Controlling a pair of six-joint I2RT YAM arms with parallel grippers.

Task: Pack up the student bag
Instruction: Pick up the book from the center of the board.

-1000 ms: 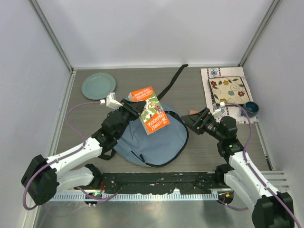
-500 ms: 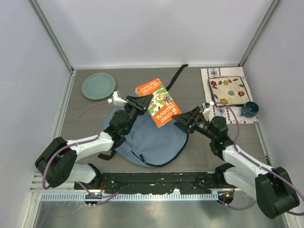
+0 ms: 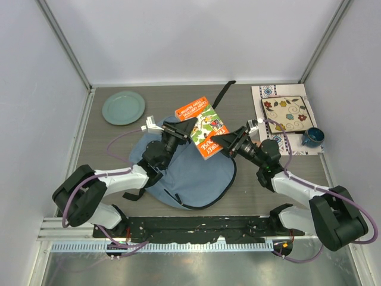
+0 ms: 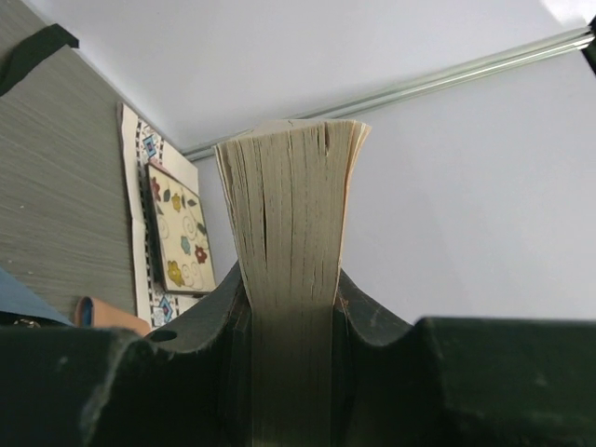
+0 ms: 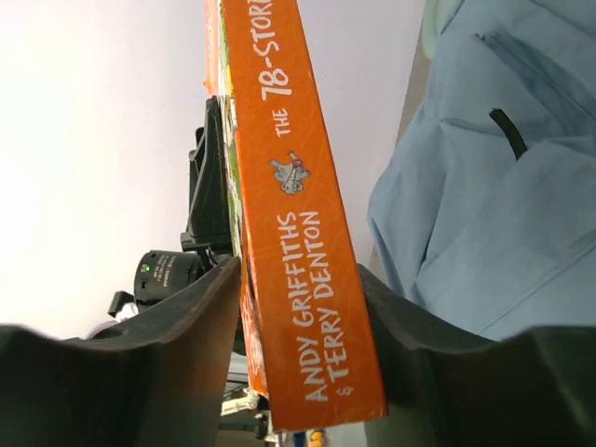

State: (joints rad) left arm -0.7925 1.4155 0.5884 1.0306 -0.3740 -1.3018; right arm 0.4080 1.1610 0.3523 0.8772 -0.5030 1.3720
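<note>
The student bag (image 3: 190, 173) lies flat in the middle of the table, light blue-grey, and also fills the right side of the right wrist view (image 5: 484, 186). An orange and green paperback book (image 3: 202, 124) is held in the air above its far edge. My left gripper (image 3: 181, 134) is shut on the book's page edge (image 4: 289, 233), fingers pressed to both covers. My right gripper (image 3: 223, 141) reaches in from the right. Its jaws stand open on either side of the orange spine (image 5: 298, 233), close to it.
A green plate (image 3: 123, 107) sits at the back left. At the back right are a floral tile on a patterned mat (image 3: 287, 113) and a dark blue cup (image 3: 314, 137). The bag's black strap (image 3: 217, 101) runs toward the back wall.
My left gripper has carried the book right and away from me. My right gripper has moved left until its jaws straddle the spine, and they have narrowed a little.
</note>
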